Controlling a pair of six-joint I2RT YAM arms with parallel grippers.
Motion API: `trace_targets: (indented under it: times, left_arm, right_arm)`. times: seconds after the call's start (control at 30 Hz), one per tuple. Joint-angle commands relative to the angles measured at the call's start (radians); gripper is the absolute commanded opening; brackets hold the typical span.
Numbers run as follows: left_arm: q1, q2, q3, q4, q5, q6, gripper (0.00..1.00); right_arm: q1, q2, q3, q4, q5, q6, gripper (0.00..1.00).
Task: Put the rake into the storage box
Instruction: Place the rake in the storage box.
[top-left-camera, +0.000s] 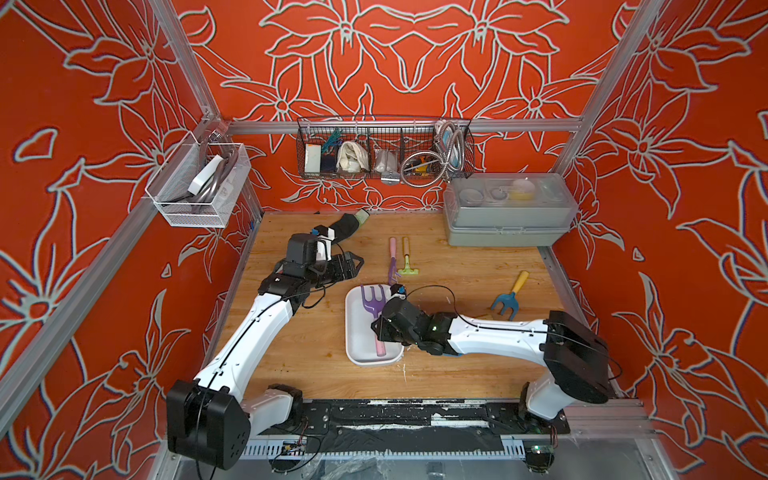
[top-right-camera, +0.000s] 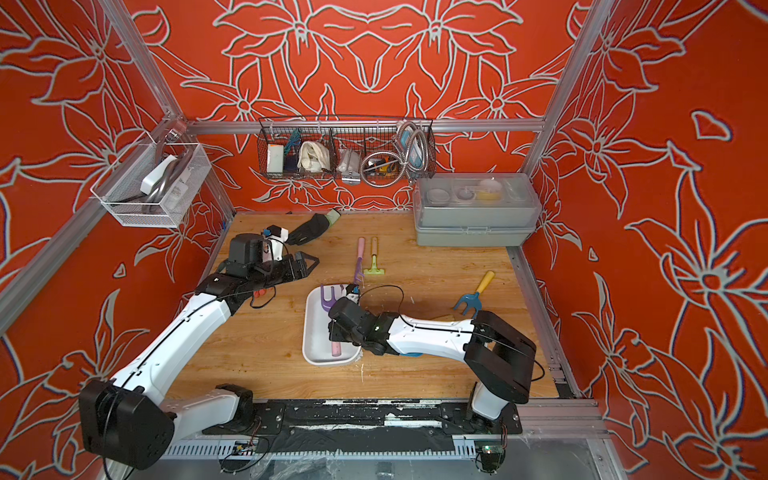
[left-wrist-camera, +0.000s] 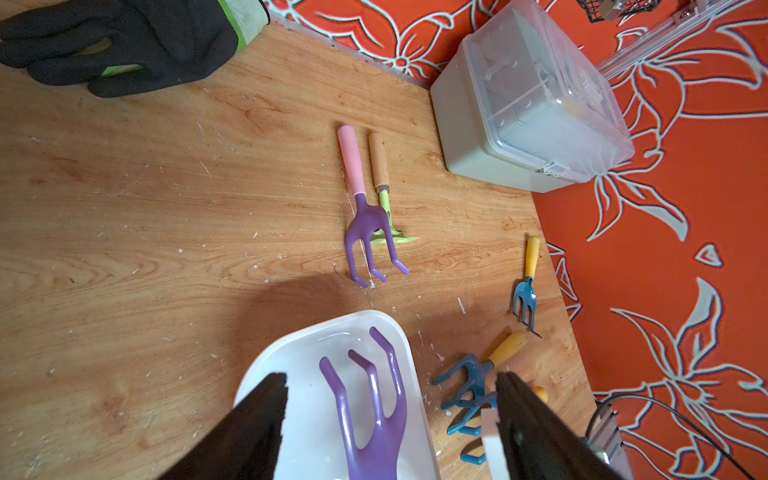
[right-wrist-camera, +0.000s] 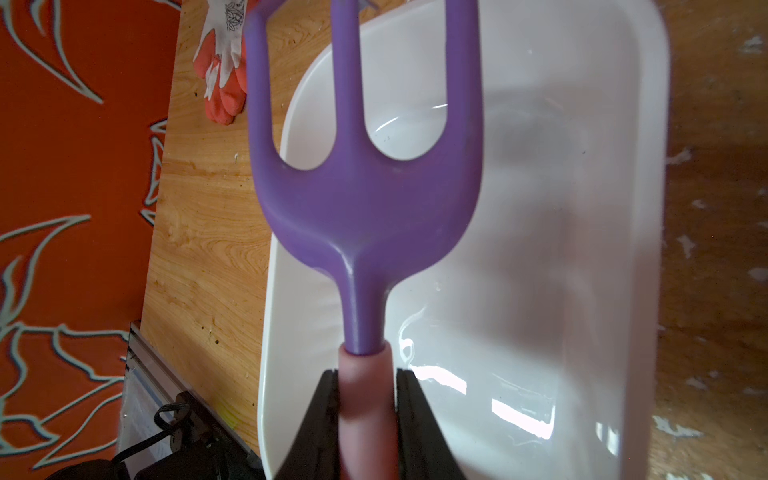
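**Top views.** Your right gripper is clamped on the pink handle of the purple rake. The rake is over the white storage box at mid-table. Your left gripper stands spread and empty, far-left. The rake's long axis runs near–far along the box's length, tines far, handle near.

**Left wrist view.** The rake's tines lie within the box's far end.

**Right wrist view.** The jaws pinch the handle just behind the purple neck. Whether the rake touches the box floor cannot be told.

Lower until it lies flat, hold the leftmost tine inside the left wall, then release and lift straight up.
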Motion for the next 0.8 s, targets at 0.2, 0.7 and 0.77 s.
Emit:
trace_targets:
  times: [0.2, 0.7, 0.77]
  left_arm:
    - [0.005, -0.006, 0.016, -0.004, -0.003, 0.004, 0.81]
    - [0.0, 0.047, 0.037, -0.023, 0.069, -0.003, 0.77]
    - [-0.002, 0.064, 0.056, -0.036, 0.084, -0.015, 0.74]
  right_arm:
    - [0.005, -0.012, 0.046, -0.001, 0.043, -0.031, 0.39]
    - [-0.046, -0.379, 0.037, -0.323, 0.354, -0.41, 0.51]
    - [-0.09, -0.421, 0.035, -0.344, 0.344, -0.466, 0.54]
